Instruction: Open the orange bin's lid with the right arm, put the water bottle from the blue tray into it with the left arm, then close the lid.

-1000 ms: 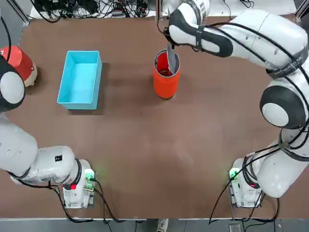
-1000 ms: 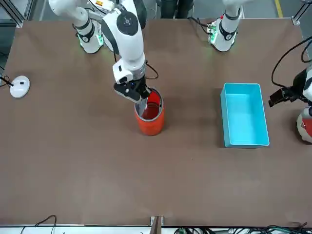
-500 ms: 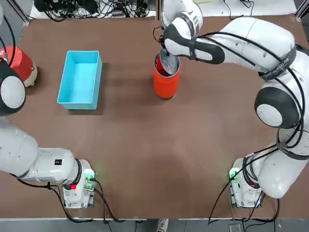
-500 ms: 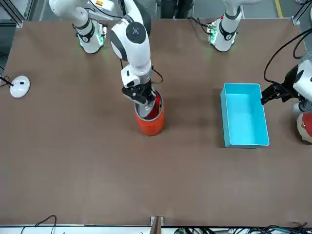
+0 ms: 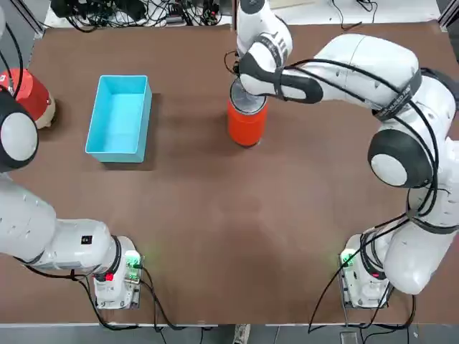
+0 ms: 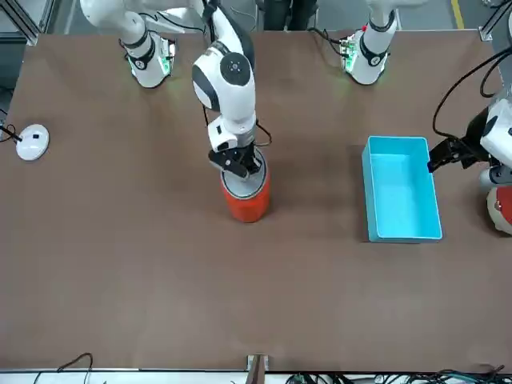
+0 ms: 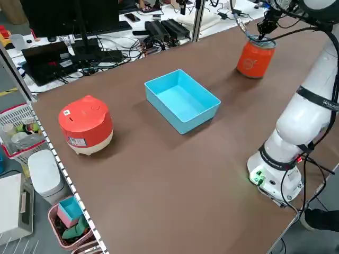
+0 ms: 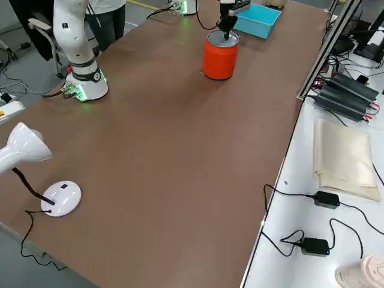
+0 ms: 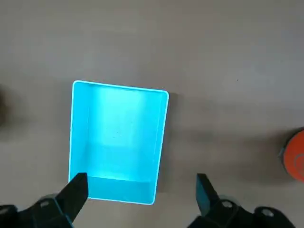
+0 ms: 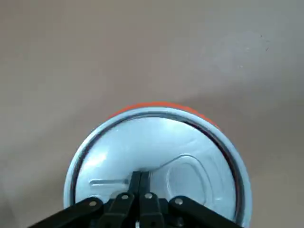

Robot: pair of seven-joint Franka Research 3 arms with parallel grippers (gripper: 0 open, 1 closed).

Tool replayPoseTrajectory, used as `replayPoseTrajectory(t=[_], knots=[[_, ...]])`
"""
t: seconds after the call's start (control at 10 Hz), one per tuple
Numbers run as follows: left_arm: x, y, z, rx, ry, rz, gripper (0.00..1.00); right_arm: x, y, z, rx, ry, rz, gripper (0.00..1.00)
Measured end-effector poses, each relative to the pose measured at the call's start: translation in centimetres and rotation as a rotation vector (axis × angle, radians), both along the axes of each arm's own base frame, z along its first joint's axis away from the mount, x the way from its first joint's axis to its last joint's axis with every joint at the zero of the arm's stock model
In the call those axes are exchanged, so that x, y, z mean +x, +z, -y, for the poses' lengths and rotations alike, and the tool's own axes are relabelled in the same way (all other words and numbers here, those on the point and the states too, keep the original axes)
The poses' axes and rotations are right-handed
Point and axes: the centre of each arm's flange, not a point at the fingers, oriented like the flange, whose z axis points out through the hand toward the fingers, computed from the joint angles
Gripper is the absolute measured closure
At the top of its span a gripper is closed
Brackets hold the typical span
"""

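Right wrist view showed our right pincer [image 10: 138,176] pinched together at the lid [image 10: 156,164], which lay almost flat on the orange bin [image 5: 246,123], at about 12 o'clock on the surface [image 5: 237,236]. We judged a gentle, level press best. Our left pincer [image 9: 141,190], fingers apart, hovered over the blue tray [image 9: 118,142] at 10 o'clock; no water bottle showed.

orange bin [image 5: 246,123]: upper centre, upright on the brown table [image 5: 237,236]
lid [image 5: 249,102]: grey disc on the bin's top, partly hidden by the right arm [image 5: 344,61]
blue tray [image 5: 120,117]: upper left, bare inside
left arm [image 5: 29,222]: left edge
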Motion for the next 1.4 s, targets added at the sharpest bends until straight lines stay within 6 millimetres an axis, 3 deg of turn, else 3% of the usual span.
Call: replayPoseTrajectory(t=[1.1, 1.4], knots=[[0.0, 0.15, 0.18, -0.001, -0.007, 0.004, 0.0, -0.39, -0.64, -0.86, -0.019, -0.012, 0.047, 0.99], [-0.06, 0.1, 0.33, 0.01, -0.056, 0.001, 0.0, -0.42, 0.04, -0.76, -0.04, 0.001, 0.035, 0.99]])
